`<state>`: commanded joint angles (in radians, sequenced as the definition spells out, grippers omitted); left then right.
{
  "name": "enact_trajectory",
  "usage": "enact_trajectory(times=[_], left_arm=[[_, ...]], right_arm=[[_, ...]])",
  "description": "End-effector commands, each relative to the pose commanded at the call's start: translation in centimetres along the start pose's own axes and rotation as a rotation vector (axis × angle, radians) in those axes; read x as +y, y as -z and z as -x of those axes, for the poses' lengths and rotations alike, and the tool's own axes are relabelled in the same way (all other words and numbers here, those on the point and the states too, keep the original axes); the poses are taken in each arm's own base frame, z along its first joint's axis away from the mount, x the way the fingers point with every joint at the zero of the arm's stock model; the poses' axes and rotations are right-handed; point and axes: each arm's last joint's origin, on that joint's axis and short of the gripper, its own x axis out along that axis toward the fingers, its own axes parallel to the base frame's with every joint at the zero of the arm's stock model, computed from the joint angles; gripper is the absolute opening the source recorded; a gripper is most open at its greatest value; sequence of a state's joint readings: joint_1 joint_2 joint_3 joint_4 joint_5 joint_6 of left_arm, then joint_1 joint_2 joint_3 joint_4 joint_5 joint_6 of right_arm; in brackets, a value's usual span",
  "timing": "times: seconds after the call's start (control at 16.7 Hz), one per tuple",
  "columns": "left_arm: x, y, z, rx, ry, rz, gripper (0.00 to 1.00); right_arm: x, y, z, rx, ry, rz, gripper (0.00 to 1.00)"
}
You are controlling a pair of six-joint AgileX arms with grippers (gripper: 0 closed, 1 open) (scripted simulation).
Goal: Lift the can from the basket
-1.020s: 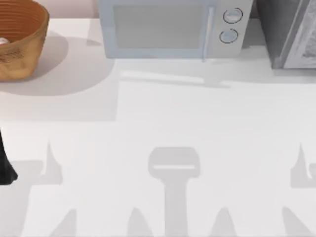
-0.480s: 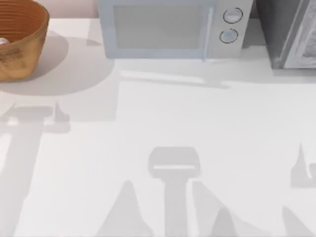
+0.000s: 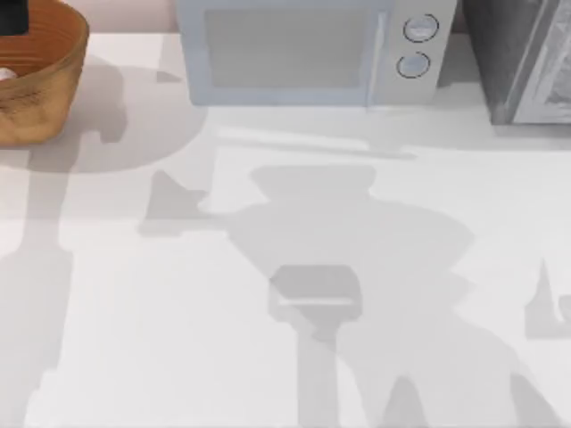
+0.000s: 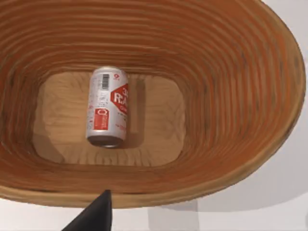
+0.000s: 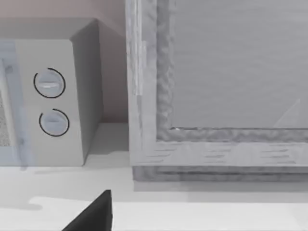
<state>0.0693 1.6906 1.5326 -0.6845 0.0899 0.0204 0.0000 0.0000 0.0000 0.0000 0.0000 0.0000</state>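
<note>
The orange-brown wicker basket [image 3: 40, 85] sits at the table's far left corner, cut off by the top view's left edge. Inside it, the can [image 4: 107, 107] lies on its side on the flat bottom, whitish with red marking; a pale sliver of the can [image 3: 4, 75] also shows from above. My left gripper [image 3: 12, 16] hovers over the basket, well above the can and apart from it. One black fingertip [image 4: 97, 215] shows near the basket's rim [image 4: 159, 195], its inner face bare, so the gripper is open. My right arm is parked, its fingertip [image 5: 96, 214] likewise bare.
A pale microwave [image 3: 308, 53] stands along the back edge, right of the basket. A grey cabinet [image 3: 522, 58] fills the back right corner. The right wrist view faces the microwave's dials [image 5: 50, 103] and the cabinet front [image 5: 216, 86]. Arm shadows lie on the white table [image 3: 294, 294].
My left arm has left the near left edge and now hangs above the basket. Its shadow has swept across the table. The basket and can have not moved.
</note>
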Motion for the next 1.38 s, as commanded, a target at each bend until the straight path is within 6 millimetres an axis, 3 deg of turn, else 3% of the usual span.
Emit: enact_trajectory(times=[0.24,0.54,0.9,1.38], left_arm=[[2.2,-2.2,-9.0,0.23,0.0,0.009,1.0],[4.7,-2.7,-15.6,0.386,0.006,0.0,1.0],[6.7,-3.1,-18.3,0.422,0.006,-0.024,1.0],[6.7,-3.0,-18.8,0.426,0.009,-0.031,1.0]], right_arm=[[0.0,0.0,0.0,0.0,0.0,0.0,1.0],[0.0,0.0,0.0,0.0,0.0,0.0,1.0],[0.0,0.0,0.0,0.0,0.0,0.0,1.0],[0.0,0.0,0.0,0.0,0.0,0.0,1.0]])
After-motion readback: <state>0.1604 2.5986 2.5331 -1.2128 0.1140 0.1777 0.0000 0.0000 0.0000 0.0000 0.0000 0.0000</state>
